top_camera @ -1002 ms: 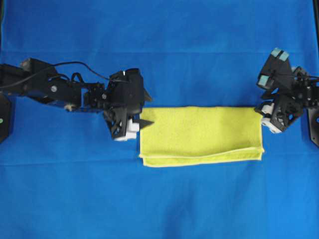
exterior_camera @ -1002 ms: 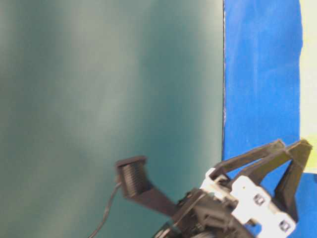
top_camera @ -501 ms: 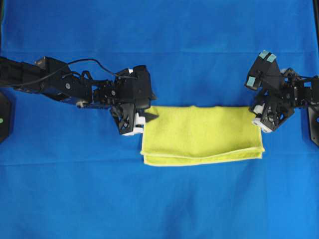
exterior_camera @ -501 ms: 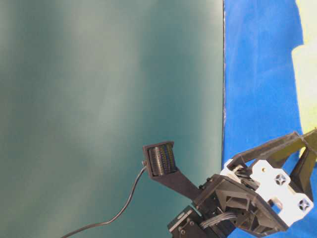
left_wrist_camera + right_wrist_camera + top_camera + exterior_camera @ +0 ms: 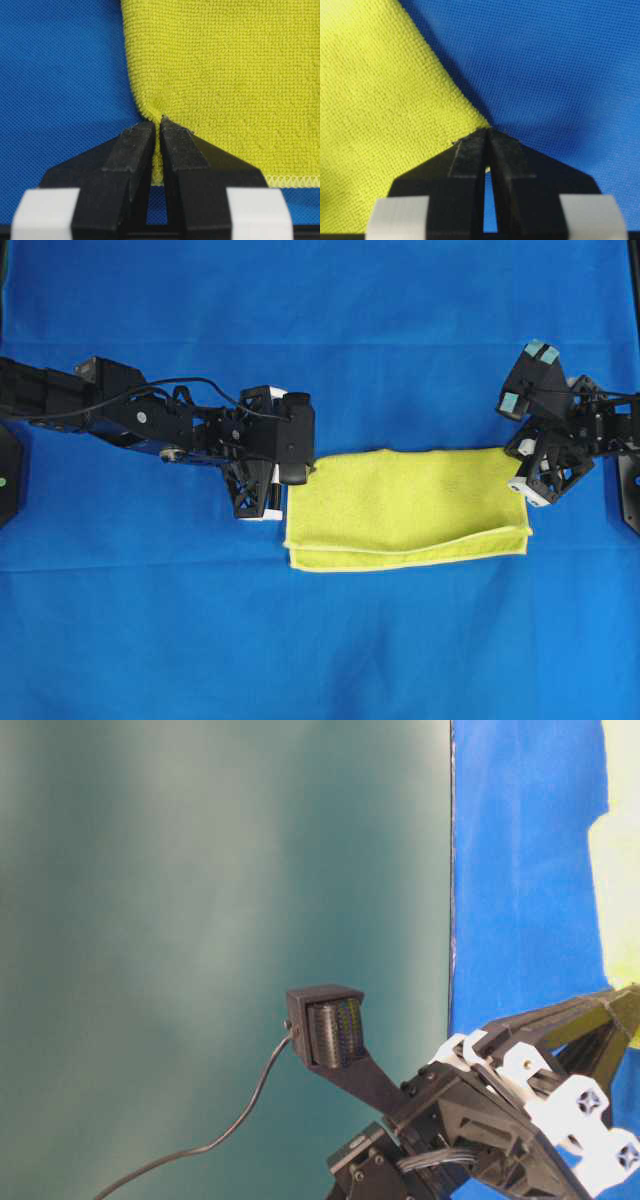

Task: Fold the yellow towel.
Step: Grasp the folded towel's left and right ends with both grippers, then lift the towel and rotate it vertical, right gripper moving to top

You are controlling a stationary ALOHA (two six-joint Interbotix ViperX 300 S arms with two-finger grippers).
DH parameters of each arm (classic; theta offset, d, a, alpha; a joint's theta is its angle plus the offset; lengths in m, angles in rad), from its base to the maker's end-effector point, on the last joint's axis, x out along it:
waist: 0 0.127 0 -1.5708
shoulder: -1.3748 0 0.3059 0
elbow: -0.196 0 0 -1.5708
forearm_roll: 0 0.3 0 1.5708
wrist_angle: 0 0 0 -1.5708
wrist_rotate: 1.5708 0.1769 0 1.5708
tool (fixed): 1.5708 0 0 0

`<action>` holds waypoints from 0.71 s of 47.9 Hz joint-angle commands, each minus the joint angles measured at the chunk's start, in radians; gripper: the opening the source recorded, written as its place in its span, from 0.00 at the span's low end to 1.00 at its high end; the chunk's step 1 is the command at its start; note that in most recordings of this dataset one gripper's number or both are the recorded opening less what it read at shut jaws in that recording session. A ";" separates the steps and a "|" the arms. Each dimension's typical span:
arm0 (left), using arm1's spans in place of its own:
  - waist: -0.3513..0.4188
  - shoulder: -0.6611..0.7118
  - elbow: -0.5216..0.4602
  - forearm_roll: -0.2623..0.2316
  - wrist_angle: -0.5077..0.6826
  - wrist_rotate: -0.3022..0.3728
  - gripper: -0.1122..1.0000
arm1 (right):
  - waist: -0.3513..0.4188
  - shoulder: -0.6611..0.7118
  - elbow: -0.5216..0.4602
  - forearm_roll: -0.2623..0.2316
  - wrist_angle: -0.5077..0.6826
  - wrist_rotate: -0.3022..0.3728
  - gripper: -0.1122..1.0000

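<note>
**Both hands pinched on the far corners of a half-folded towel**

While the bright yellow-green microfibre towel (image 5: 405, 508) lies as a wide, already doubled rectangle in the middle of the blue cloth-covered worktop (image 5: 320, 330), each arm has hold of one end of it. At the left, the black left hand (image 5: 296, 476) sits at the towel's upper left corner; its wrist view shows the two black fingers (image 5: 131, 150) pressed together with a thin lip of yellow fabric (image 5: 225, 70) caught between them, so it is clenched on the towel's edge. Across the middle, the cloth lies flat, its paler stitched edges stacked along the near side with the top layer slightly short of the one beneath. At the right, the black right hand (image 5: 520, 462) meets the upper right corner; its wrist view shows the fingers (image 5: 470, 155) closed tip to tip just where the yellow corner (image 5: 380, 110) ends, so it is clenched on very little cloth.

The risks, as I judge them, lie in those shallow bites. The right grip looks marginal, and a lift could let that corner slide out, dropping one side. Either hand may also have caught only the top layer, which would peel the earlier fold open. Uneven travel of the two arms would skew the next fold, and the blue covering could be dragged along if pinched too.
</note>
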 commanded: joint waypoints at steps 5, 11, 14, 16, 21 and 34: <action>0.012 -0.044 0.003 0.000 0.041 0.002 0.13 | -0.003 -0.060 -0.018 0.000 0.037 0.005 0.11; 0.012 -0.110 0.005 0.002 0.077 -0.002 0.13 | -0.003 -0.120 -0.051 -0.002 0.118 0.003 0.11; 0.012 -0.156 0.008 0.002 0.103 0.000 0.13 | -0.003 -0.160 -0.071 -0.002 0.163 0.005 0.11; 0.012 -0.196 0.008 0.002 0.126 0.000 0.13 | -0.003 -0.184 -0.081 -0.002 0.184 0.005 0.11; 0.018 -0.279 0.009 0.002 0.166 0.005 0.13 | -0.003 -0.244 -0.104 -0.002 0.218 0.005 0.11; 0.023 -0.382 0.031 0.000 0.190 -0.002 0.13 | -0.003 -0.334 -0.135 -0.006 0.222 0.005 0.11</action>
